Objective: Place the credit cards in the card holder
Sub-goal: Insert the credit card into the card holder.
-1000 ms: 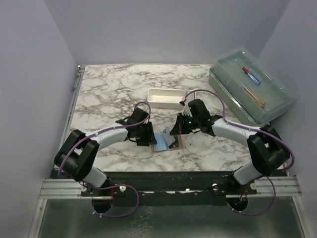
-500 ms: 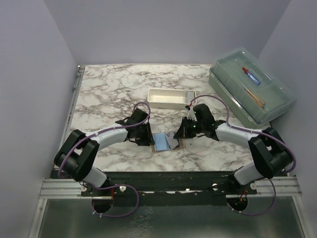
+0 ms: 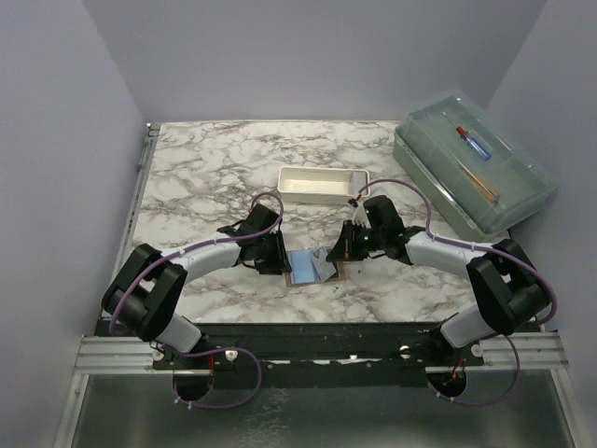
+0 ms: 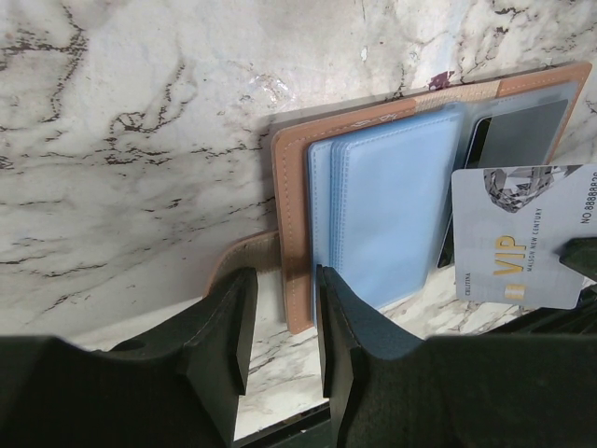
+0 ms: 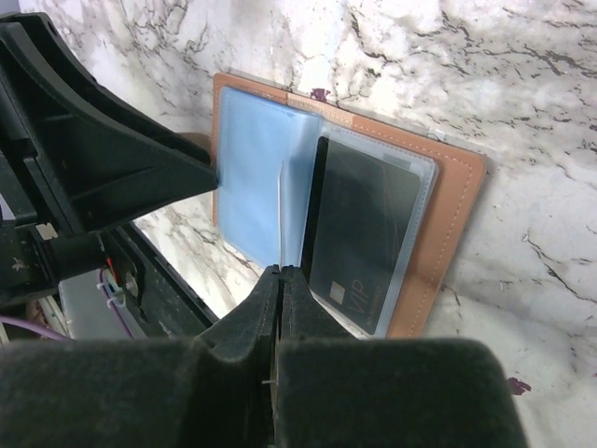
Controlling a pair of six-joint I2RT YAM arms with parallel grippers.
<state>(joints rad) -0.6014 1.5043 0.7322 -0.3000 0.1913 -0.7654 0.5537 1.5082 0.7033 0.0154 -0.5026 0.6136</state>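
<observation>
Near-edge centre | card holder (image 4: 294,187) has dropped flat open | right gripper (image 5: 280,280) pinches credit card (image 4: 518,238), not yet slotted | left gripper (image 4: 280,317) astride holder's edge, grip unclear

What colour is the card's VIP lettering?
Gold, on the whitish credit card; left wrist view shows it best.

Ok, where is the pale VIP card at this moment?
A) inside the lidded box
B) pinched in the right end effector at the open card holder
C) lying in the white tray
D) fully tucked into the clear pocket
B: the left wrist view shows the VIP card held at its right edge over the open card holder, and the right wrist view shows the right end effector shut on its thin edge.
</observation>
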